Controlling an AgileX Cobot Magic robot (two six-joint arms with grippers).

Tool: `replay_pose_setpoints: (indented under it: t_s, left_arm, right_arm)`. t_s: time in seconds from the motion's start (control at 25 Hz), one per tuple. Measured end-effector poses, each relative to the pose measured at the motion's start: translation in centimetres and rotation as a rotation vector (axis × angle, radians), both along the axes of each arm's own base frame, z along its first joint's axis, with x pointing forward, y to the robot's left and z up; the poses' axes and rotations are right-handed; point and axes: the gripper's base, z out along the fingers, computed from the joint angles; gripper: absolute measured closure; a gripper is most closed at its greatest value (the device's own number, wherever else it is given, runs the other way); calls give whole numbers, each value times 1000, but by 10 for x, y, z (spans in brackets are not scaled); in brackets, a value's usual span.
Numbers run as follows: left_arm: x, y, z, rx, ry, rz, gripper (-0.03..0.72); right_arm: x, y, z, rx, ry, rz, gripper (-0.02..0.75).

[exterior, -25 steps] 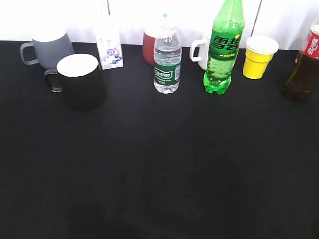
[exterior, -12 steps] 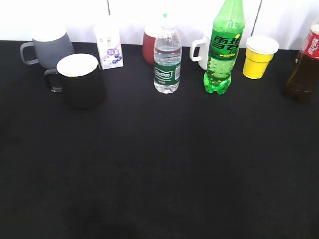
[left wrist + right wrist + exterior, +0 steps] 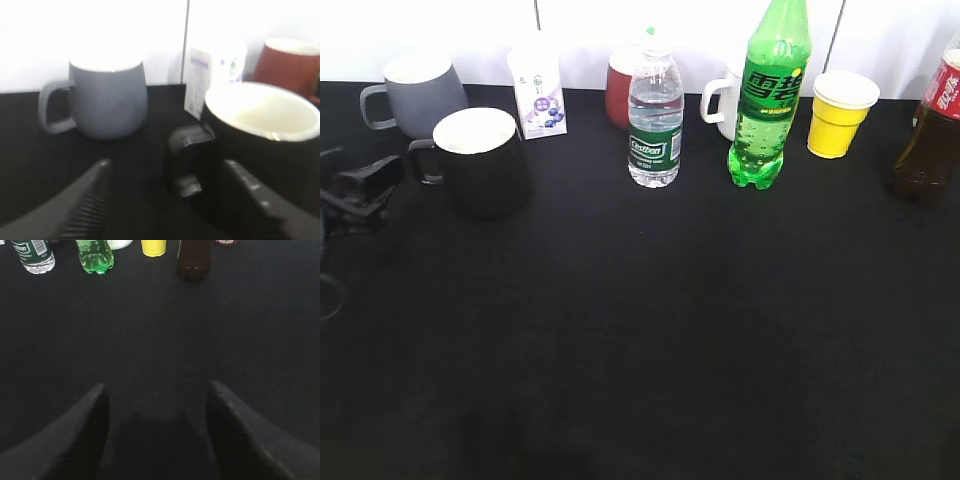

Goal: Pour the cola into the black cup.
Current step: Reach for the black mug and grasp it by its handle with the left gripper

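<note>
Black table [image 3: 650, 330]: cola [image 3: 930, 135] upright, neck up.

The white back wall [image 3: 620, 25] is blown out, and the left wrist view is soft and blurred.

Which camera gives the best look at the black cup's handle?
The left wrist view: the black cup is large at the right of the frame, its handle facing the camera between the open left gripper fingers. The exterior view shows the cup small, handle partly against the dark table. The right wrist view misses it.
</note>
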Motion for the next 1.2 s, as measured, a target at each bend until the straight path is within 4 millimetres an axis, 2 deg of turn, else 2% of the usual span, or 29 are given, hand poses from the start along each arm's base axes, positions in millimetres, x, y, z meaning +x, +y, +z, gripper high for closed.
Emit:
replay_pose_setpoints:
  t_s: [0.16, 0.28, 0.4, 0.6, 0.72, 0.88, 0.92, 0.96, 1.0, 1.04, 1.08, 1.2]
  left_arm:
    - [14, 0, -16, 1, 36, 0, 141]
    - [27, 0, -12, 1, 2, 0, 141]
    - [37, -2, -23, 8, 16, -27, 141]
    - [57, -4, -23, 16, -16, -43, 140]
    - [72, -5, -36, -11, -2, -58, 140]
    - [86, -6, -35, -11, -37, -71, 145]
    - [87, -7, -39, -12, -30, -73, 172]
    - [87, -7, -44, -17, -21, -80, 247]
    - [86, -9, -43, -15, -25, -103, 365]
    - [85, -12, -43, -13, -30, -126, 523]
    - [86, -12, -42, -17, -36, -126, 627]
    - [86, -13, -42, -17, -34, -139, 629]
  right_arm:
    - [0, 1, 0, 6, 0, 4, 268]
    - [0, 1, 0, 7, 0, 5, 268]
    - [0, 2, 0, 19, -1, 13, 268]
    - [0, 5, 1, 50, -2, 34, 268]
    - [0, 5, 1, 53, -3, 36, 268]
    - [0, 5, 1, 57, -4, 39, 268]
    - [0, 5, 1, 57, -4, 39, 268]
    - [0, 5, 1, 58, -4, 40, 268]
    - [0, 6, 1, 68, -4, 46, 268]
    - [0, 7, 1, 75, -5, 51, 268]
    - [0, 7, 1, 78, -6, 53, 268]
    - [0, 7, 2, 80, -11, 53, 268]
